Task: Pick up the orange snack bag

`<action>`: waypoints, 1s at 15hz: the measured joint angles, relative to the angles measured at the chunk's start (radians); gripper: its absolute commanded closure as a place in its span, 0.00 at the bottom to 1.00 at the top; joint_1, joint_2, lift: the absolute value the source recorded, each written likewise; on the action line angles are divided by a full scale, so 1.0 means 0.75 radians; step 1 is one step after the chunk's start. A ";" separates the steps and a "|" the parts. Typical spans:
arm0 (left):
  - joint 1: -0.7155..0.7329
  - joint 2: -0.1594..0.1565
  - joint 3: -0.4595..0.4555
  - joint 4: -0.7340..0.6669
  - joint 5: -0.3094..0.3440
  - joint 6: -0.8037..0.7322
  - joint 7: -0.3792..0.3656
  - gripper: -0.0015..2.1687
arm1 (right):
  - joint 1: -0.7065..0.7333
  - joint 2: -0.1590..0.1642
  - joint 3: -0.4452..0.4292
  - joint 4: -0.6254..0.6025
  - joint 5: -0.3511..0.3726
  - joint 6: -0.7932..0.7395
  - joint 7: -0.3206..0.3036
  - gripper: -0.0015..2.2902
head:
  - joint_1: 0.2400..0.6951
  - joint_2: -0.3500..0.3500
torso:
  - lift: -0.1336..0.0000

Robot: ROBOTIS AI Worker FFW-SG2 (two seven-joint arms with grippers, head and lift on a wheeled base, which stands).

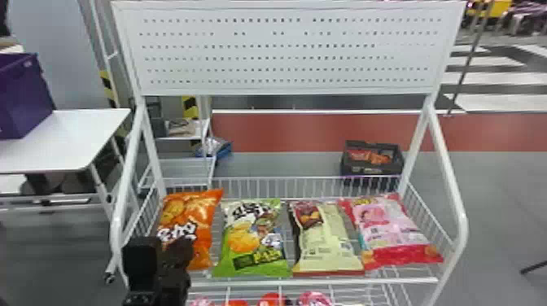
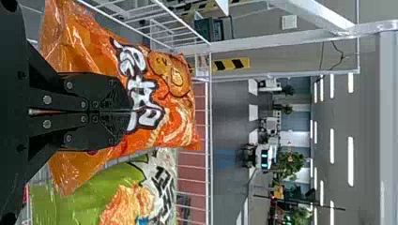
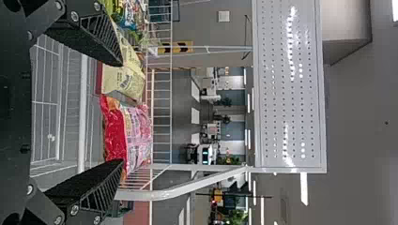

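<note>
You are finding the orange bag just left of the green bag, lying in the wire basket with its long axis running front to back and its far end leaning slightly towards the green bag's side. Your left pincer is sitting nearer, left of the green bag, its fingers together over the orange bag's lettering; whether film is being caught between them, you cannot tell. Your right pincer is hanging off to the green bag's right, fingers apart. You are dealing with glossy, crinkling film puffed into a soft pillow, with flat, thin ends. If the film isn't caught, you are probably needing to open the left pincer and work into a fold
</note>
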 measured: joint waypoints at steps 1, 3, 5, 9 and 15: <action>0.044 0.005 0.004 -0.071 0.003 0.000 0.000 0.62 | 0.000 0.000 0.000 0.000 0.000 -0.002 0.000 0.07 | 0.57 0.50 | 1.00; 0.147 0.023 0.023 -0.209 0.004 -0.012 0.000 0.62 | 0.000 -0.002 0.000 0.001 0.000 -0.004 0.000 0.07 | 0.57 0.50 | 1.00; 0.259 0.047 0.049 -0.313 0.000 -0.053 0.000 0.62 | 0.000 -0.005 0.000 0.002 -0.002 -0.005 0.000 0.07 | 0.57 0.50 | 1.00; 0.472 0.102 0.081 -0.429 -0.015 -0.208 -0.011 0.62 | -0.001 -0.008 0.000 0.007 -0.005 -0.005 0.000 0.07 | 0.57 0.50 | 1.00; 0.697 0.167 0.100 -0.485 -0.059 -0.448 -0.008 0.62 | -0.002 -0.008 0.000 0.018 -0.005 -0.005 0.000 0.07 | 0.57 0.50 | 1.00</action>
